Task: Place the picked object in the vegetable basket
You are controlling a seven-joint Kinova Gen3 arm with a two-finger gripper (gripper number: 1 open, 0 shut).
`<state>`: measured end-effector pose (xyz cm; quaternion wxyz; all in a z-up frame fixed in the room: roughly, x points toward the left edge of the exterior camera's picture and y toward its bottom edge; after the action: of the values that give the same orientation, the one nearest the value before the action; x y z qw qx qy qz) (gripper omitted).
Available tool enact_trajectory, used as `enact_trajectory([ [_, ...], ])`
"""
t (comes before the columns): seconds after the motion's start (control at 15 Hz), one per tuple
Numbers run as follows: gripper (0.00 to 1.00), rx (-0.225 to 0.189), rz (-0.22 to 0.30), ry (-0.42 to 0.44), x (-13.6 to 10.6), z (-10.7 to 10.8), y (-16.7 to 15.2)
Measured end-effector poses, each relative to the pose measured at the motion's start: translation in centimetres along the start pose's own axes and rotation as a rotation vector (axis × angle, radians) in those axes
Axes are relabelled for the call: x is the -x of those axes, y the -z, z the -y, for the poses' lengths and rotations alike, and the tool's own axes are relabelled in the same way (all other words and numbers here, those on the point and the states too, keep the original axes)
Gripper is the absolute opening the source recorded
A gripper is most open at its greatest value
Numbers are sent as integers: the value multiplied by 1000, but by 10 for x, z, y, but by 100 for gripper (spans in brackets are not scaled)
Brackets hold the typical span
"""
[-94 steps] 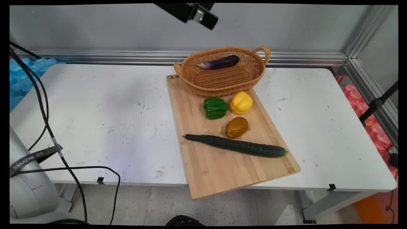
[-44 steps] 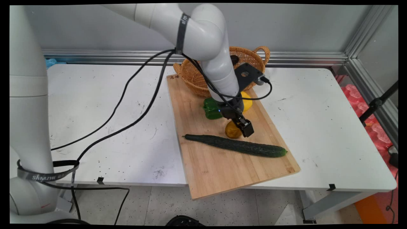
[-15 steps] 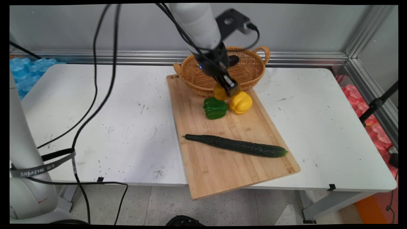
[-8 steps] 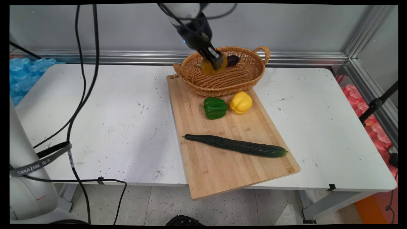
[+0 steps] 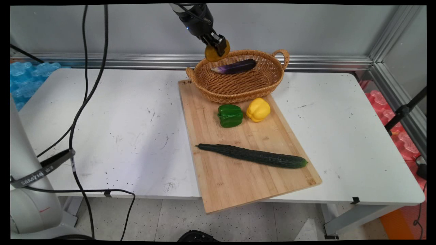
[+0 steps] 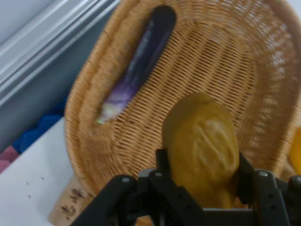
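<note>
My gripper (image 5: 218, 46) hangs high above the back left rim of the wicker basket (image 5: 265, 86), shut on a brownish-yellow potato-like vegetable (image 5: 212, 53). In the hand view the same vegetable (image 6: 202, 148) sits between the black fingers (image 6: 162, 162), with the basket (image 6: 235, 61) below it. A purple eggplant (image 5: 235, 67) lies along the basket's back wall, and it shows in the hand view as the eggplant (image 6: 138, 61) at upper left.
A wooden cutting board (image 5: 235, 177) reaches from the basket to the table's near edge. On it lie a green pepper (image 5: 230, 115), a yellow pepper (image 5: 258, 109) and a long cucumber (image 5: 253, 156). Black cables (image 5: 80, 112) hang at the left.
The gripper came down to the vegetable on the board, shut on it and lifted it. It has carried it back and up, from over the peppers to above the basket's rear rim.
</note>
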<state>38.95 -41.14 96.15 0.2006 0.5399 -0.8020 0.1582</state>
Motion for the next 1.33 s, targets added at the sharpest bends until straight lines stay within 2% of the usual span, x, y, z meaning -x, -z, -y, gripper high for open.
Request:
enact_trajectory([
  [0.4,0,7,13,67,-13,31,-61],
  [0.8,0,41,74,108,-10,40,-124],
  [1.33,0,66,138,118,3,46,-164],
])
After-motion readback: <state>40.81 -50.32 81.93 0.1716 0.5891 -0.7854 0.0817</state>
